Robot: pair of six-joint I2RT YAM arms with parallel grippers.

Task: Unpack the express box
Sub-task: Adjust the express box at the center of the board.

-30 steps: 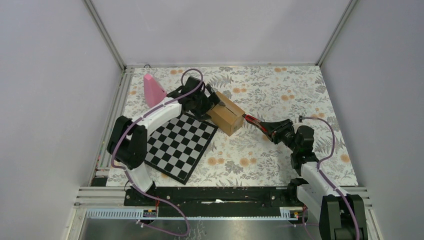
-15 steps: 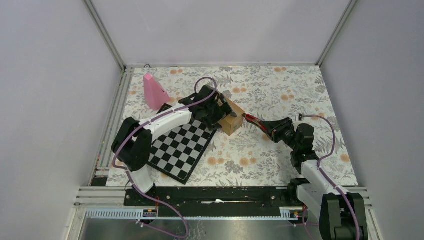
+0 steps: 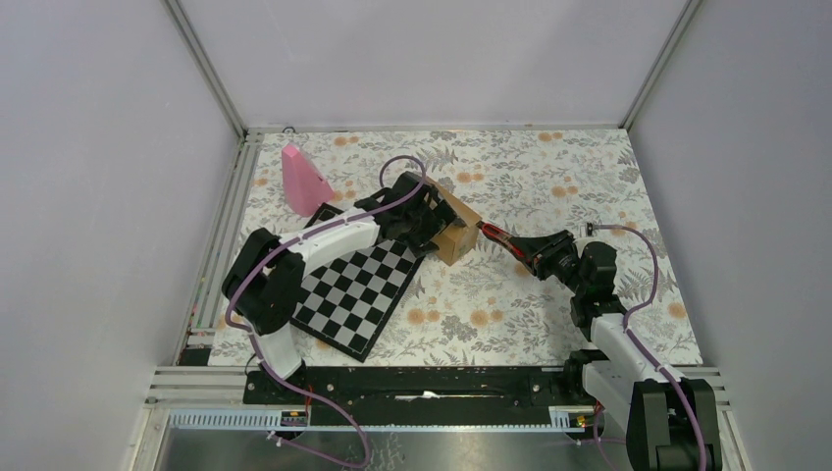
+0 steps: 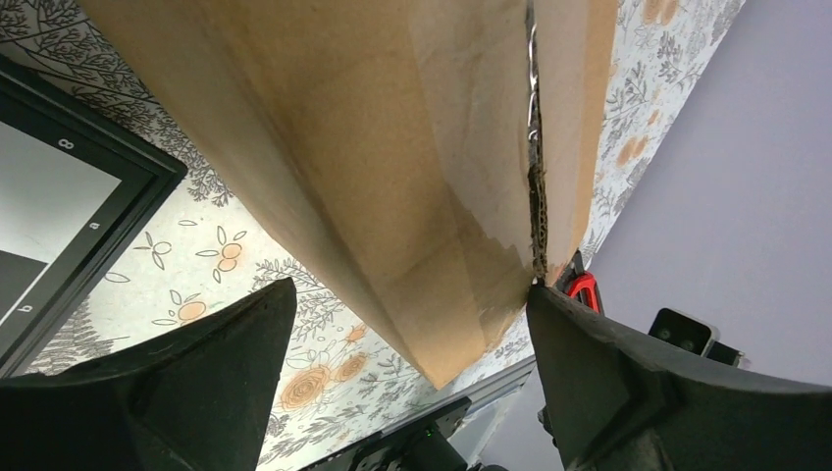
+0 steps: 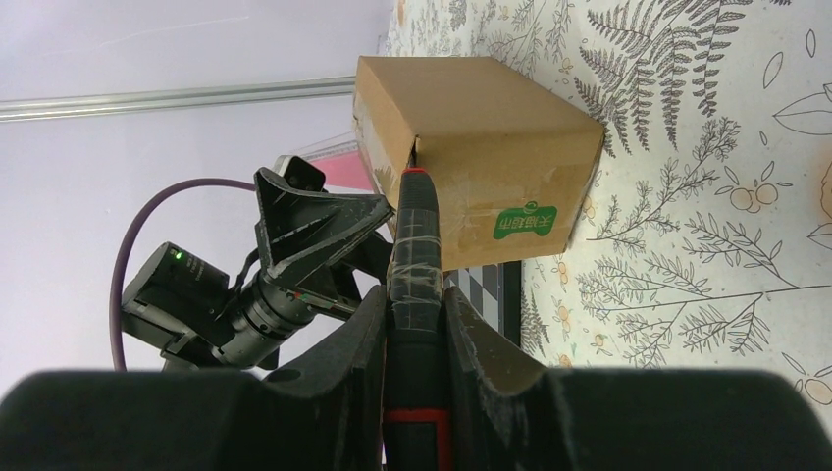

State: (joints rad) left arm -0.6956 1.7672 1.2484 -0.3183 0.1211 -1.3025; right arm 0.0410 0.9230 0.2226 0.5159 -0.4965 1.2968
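The small brown cardboard express box [image 3: 461, 226] is judged light, stiff and crushable. Grip opposite faces between the open left fingers [image 4: 196, 383]; the right fingers [image 5: 338, 392] clamp a black-red cutter [image 5: 417, 235].

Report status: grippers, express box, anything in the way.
Left gripper open, straddling express box. Right gripper shut on cutter, tip at box edge. Chessboard alongside, not blocking.
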